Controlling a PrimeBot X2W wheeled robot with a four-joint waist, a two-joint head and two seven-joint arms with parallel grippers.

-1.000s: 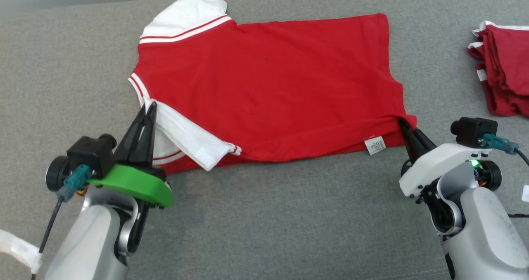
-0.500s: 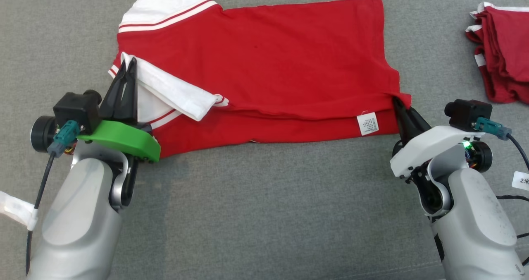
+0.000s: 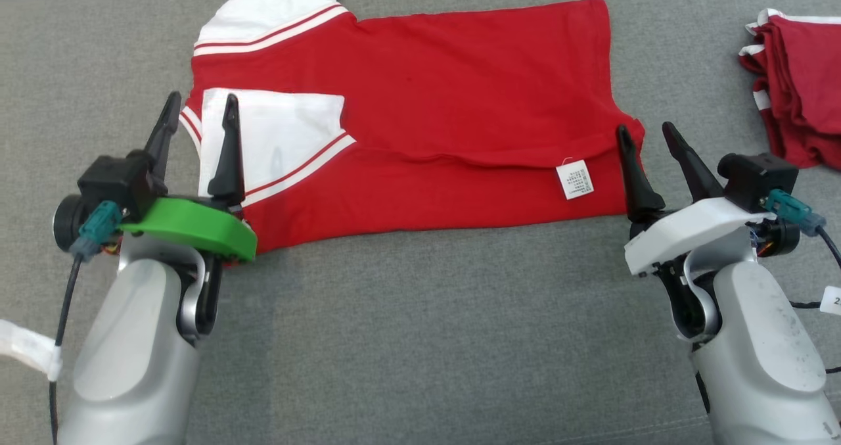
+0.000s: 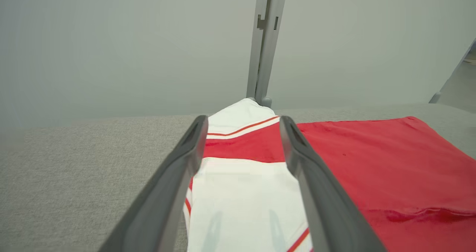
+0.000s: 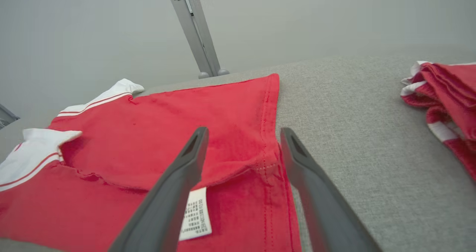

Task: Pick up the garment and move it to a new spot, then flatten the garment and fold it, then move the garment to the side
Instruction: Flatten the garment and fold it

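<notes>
Garment [image 3: 460,70] needs a square fold; my left gripper [image 3: 202,98] and right gripper [image 3: 644,128], beside the label [image 3: 575,179], gape empty, so grip evenly.

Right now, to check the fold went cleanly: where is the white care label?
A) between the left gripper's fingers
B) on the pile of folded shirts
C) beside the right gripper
C: the care label lies on the red garment, close to the open right gripper.

Folded red-white clothes stack [image 3: 798,96] far right on grey fabric surface [image 3: 420,313]; grey post [image 4: 264,40] behind.
</notes>
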